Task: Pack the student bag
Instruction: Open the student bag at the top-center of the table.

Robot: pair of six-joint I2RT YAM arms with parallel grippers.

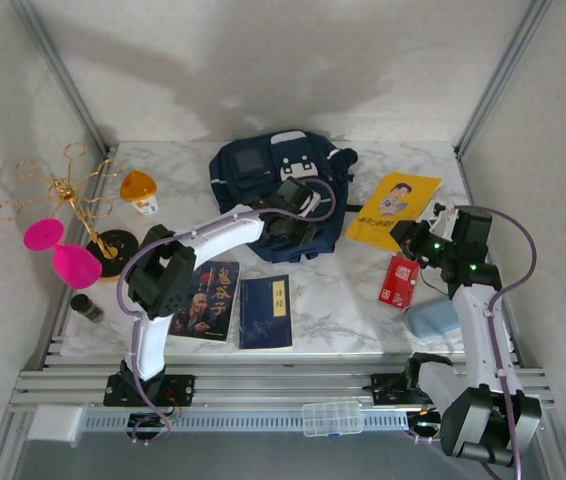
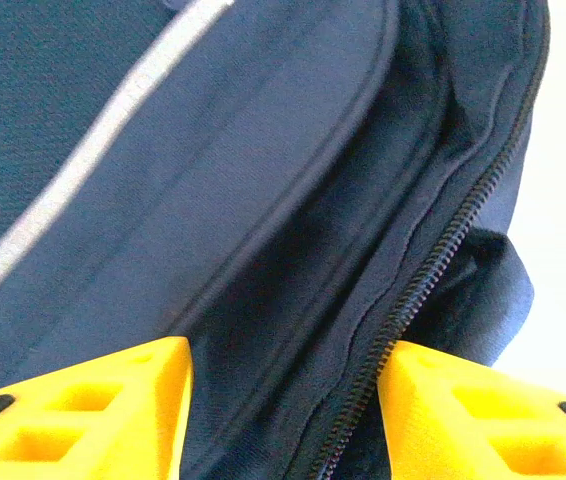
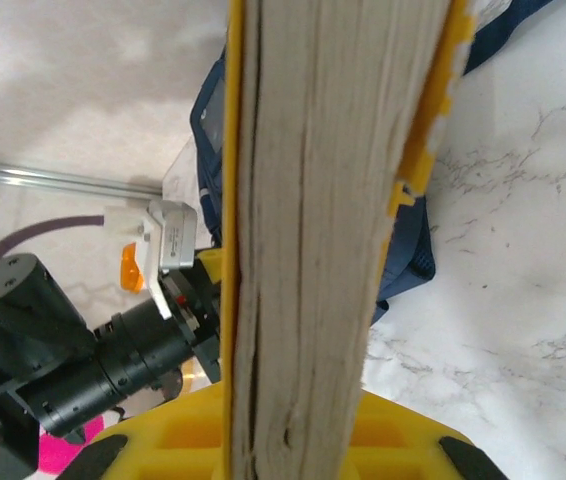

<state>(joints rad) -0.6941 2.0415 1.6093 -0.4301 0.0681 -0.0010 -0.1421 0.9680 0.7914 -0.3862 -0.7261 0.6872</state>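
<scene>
Two end effectors matter: the left end effector (image 2: pixel 285 352) sits released at the bag's (image 1: pixel 253 165) zipper (image 2: pixel 443 240), and the right end effector (image 1: pixel 423 238) is clenched on a book (image 3: pixel 303 250). With nothing pinching the flap, the opening may sag shut and snag the book. The bag lies at 9 o'clock from the right end effector.
</scene>
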